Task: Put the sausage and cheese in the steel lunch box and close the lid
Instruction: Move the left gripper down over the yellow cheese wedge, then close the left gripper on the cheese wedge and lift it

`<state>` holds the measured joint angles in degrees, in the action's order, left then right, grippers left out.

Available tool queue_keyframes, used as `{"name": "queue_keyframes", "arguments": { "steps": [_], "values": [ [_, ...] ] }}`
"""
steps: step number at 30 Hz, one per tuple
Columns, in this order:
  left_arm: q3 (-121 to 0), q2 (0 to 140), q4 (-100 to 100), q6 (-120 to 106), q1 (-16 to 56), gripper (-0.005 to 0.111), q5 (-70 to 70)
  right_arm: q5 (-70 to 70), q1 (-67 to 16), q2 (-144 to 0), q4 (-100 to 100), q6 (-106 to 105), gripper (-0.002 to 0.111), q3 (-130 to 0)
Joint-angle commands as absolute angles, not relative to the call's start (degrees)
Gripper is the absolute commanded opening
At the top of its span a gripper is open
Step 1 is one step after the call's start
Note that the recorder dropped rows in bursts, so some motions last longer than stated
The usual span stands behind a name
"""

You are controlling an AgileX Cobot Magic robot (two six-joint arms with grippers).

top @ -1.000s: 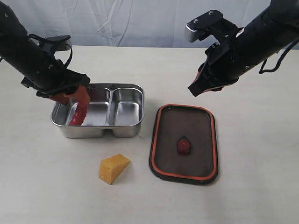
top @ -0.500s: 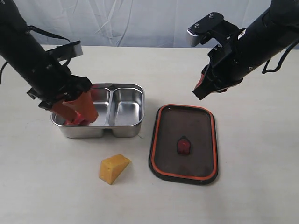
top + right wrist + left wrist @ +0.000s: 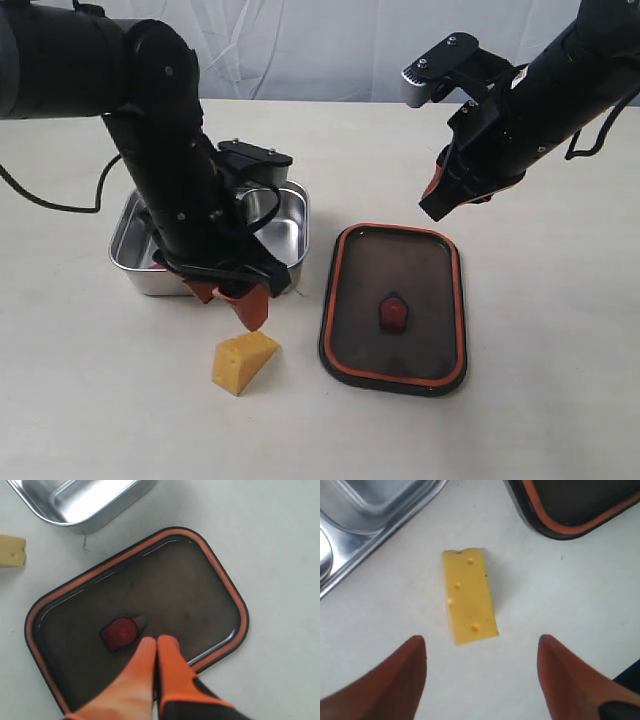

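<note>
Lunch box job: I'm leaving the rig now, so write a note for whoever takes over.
Left claw: open, above the cheese on the table near the steel lunch box.
Right claw: shut, empty, above the lid, lying seal up beside the box.
Sausage: not clearly visible; the left arm hides part of the box.
Done: nothing confirmed.
To do: box the cheese, check the sausage, close the lid.

Lab setup: pale table (image 3: 560, 400), white cloth backdrop (image 3: 300, 50).

Bright, even light, seemingly from overhead. Shadows lie soft and short on the pale worktop (image 3: 120, 400). Glare streaks the steel lunch box (image 3: 115, 510) walls. Left pincer (image 3: 481, 652) tips blur near the lens; exterior view sharp.
</note>
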<state>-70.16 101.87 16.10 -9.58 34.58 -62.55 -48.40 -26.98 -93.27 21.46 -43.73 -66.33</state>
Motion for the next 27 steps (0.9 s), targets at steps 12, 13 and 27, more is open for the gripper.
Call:
{"name": "queue_keyframes", "arguments": {
  "steps": [12,13,27],
  "values": [
    [-70.14,110.64,16.6,-9.15,35.02,0.061,-62.33,-47.79,-26.66,-92.72,20.68,-43.51,0.0,-66.6],
    [-70.14,110.72,16.7,-9.15,35.02,0.061,-62.33,-47.79,-26.66,-92.72,20.68,-43.51,0.0,-66.6],
    [-66.18,110.84,18.55,-10.68,35.02,0.061,-57.96,-47.79,-26.66,-92.72,20.68,-43.51,0.0,-66.6]
  ]
}}
